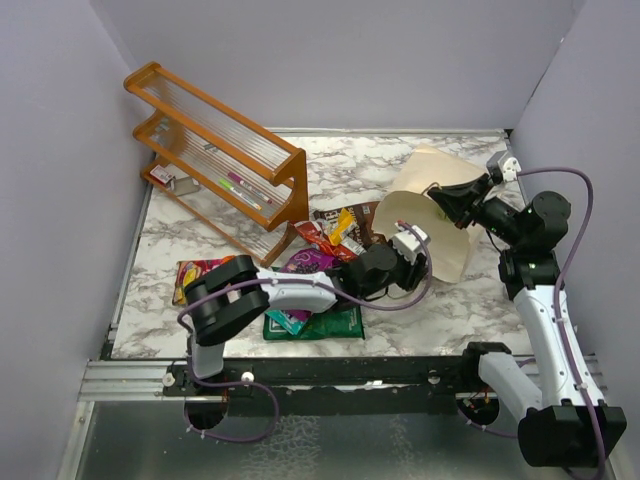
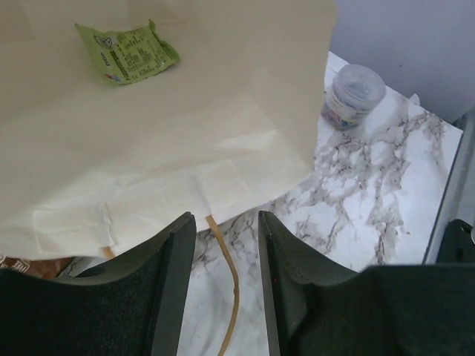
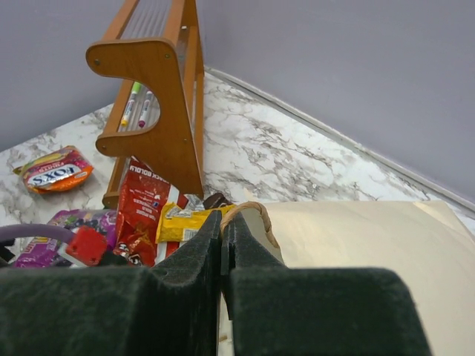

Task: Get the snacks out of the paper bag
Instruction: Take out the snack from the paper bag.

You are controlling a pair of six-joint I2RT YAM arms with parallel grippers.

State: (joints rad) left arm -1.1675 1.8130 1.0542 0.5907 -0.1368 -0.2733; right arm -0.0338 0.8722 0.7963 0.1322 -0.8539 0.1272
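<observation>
Bag (image 1: 450,250): laid on its side by the counter's right edge.
Right gripper (image 3: 223,222): pressed together on the bag's handle.
Left gripper (image 2: 226,222): spread at the mouth; green packet (image 2: 126,50) seen deeper inside.

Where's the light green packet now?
Left wrist view, upper left: the light green packet lies on the paper bag, beyond the open left gripper.
</observation>
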